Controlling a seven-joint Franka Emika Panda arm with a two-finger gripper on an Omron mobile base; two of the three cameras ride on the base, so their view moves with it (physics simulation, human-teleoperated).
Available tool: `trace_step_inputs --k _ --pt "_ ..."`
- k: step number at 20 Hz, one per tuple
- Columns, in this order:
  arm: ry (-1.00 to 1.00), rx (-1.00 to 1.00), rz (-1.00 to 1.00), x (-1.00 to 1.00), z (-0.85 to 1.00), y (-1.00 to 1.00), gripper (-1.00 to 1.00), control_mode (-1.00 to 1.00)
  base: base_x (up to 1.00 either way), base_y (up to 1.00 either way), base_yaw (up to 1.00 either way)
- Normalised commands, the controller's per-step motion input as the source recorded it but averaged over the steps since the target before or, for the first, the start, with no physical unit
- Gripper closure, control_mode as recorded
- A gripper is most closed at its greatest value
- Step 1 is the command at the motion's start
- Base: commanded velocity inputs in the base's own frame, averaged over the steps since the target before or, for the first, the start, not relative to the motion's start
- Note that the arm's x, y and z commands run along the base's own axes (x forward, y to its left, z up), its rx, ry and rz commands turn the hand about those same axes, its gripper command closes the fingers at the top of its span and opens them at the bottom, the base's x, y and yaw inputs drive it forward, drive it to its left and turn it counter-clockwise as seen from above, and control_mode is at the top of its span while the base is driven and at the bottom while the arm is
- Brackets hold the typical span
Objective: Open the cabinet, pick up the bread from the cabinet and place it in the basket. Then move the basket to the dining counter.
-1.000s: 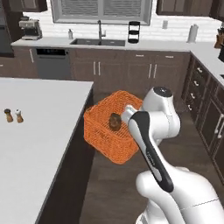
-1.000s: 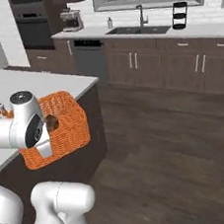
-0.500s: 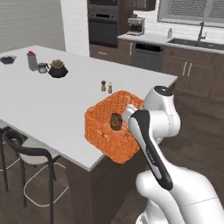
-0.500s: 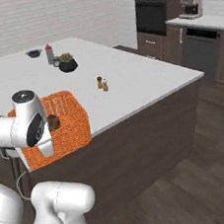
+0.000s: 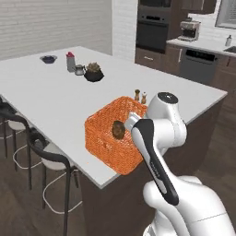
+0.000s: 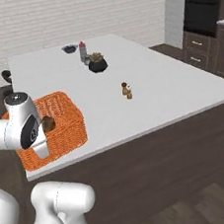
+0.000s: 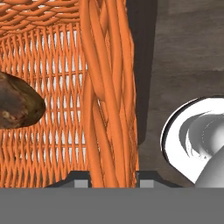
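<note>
The orange woven basket [image 5: 107, 134] [image 6: 61, 121] hangs at the near edge of the white dining counter [image 5: 50, 97] [image 6: 161, 95], partly over its corner. The bread [image 5: 118, 130] [image 6: 48, 124] [image 7: 17, 106], a dark-brown lump, lies inside it. My gripper [image 7: 113, 181] is shut on the basket's thick braided rim [image 7: 107, 92], one fingertip on each side. From the base views my arm reaches the rim on the basket's near side. Whether the basket's bottom touches the counter I cannot tell.
On the counter stand two small shakers [image 5: 140, 97] [image 6: 126, 90], a dark pot with a plant [image 5: 93, 73], a red-capped bottle [image 5: 70, 61] and a small bowl [image 5: 48, 58]. Dark stools [image 5: 50, 154] line the left side. A wall oven [image 5: 154, 27] stands behind.
The base has driven and turned, so the views swung from the sink wall to the dining counter. The basket with the bread has stayed in my gripper and now overlaps the counter's edge.
</note>
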Motion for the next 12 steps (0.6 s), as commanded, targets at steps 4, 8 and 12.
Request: trace_step_inputs --k 4,8,12 --pt "0.0 0.0 0.0 0.0 0.0 0.0 1.0 1.0 0.31 -0.64 0.33" --pt "0.0 0.0 0.0 0.0 0.0 0.0 1.0 1.0 0.69 -0.23 0.43" --pt "0.0 0.0 0.0 0.0 0.0 0.0 1.0 1.0 0.79 -0.15 0.38"
